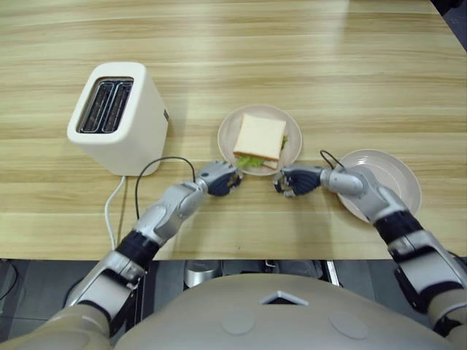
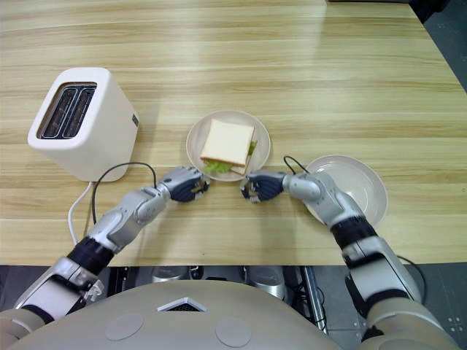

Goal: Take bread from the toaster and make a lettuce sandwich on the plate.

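sandwich (image 1: 260, 137) on plate (image 1: 227, 135) (lettuce (image 1: 249, 160) showing)

The wood table (image 1: 328, 58) holds a white toaster (image 1: 120, 117) at the left, a plate (image 1: 227, 135) in the middle and another plate (image 1: 398, 175) at the right.

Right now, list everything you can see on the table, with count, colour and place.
table: one, light wood, under everything
toaster: one, cream white, on the left side of the table
cord: one, white, running from the toaster to the near table edge
sandwich plate: one, beige, at the centre
sandwich: one, pale bread, on the sandwich plate
lettuce: some, green, showing under the top slice at the near edge
second plate: one, beige, on the right, partly under the right forearm
left hand: one, grey, fingers curled, near left of the sandwich plate
right hand: one, grey, fingers curled, near right of it
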